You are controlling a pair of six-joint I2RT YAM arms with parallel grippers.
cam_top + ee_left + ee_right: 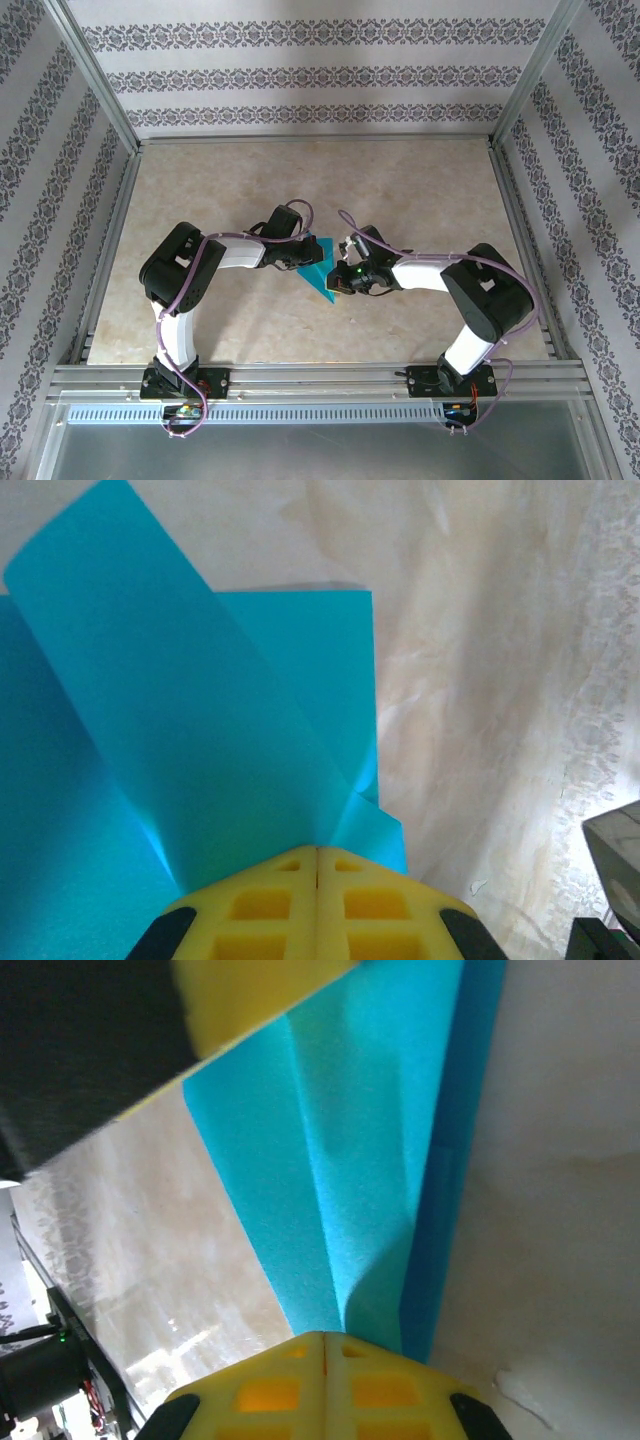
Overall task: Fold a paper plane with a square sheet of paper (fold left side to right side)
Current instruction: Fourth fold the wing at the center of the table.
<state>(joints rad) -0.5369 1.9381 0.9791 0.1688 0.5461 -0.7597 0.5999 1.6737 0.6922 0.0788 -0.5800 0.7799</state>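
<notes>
- The table [420, 180] is a pale marbled slab with metal rails [310, 372] along its edges and patterned walls [300, 75] on three sides.
- Both arms bend inward and meet near the middle of the table. The far half and both side strips are open surface.
- The square sheet of paper [320, 272] lies between the two tools near the table's centre, well away from every rail. From above it shows as a teal triangular shape, its narrow point toward the near edge.
- The left tool [303, 252] is clenched on the sheet's edge. In its wrist view the yellow fingertips [318, 852] meet with no gap, and a broad teal flap [190, 700] rises from them, curling above the flat layer.
- The right tool [342, 275] is likewise clenched on the paper, its fingertips [323, 1338] closed where a soft crease runs into them.
- In the right wrist view the paper [350, 1160] shows overlapping layers, with a darker strip along its right edge. The left tool's yellow finger [260, 990] shows at the top.
</notes>
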